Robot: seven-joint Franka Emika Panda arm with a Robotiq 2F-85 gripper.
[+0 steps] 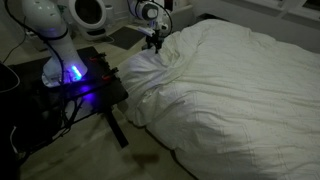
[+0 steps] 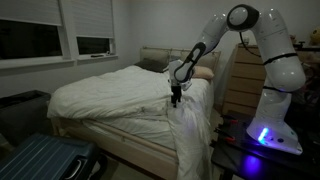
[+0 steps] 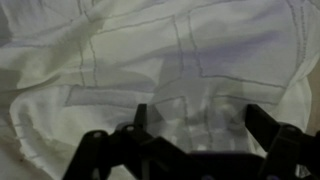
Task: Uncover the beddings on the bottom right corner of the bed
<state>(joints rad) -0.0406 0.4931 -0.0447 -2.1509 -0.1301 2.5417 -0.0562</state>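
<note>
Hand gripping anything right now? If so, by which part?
Nothing held, apparently: in the wrist view the hand is open, poised over the beddings.

In both exterior views the gripper [image 1: 152, 42] [image 2: 176, 98] is a small dark shape against the beddings [image 1: 230, 70], too small to tell whether its jaws pinch the cloth. In the wrist view its fingers [image 3: 140, 118] are blurred and cut off by the bottom edge. The bed [image 1: 250, 125] runs past the right and bottom edges, the dark table base [image 2: 40, 158] is cut at the lower left, and the robot arm [image 1: 45, 20] loses its top at the upper left.
</note>
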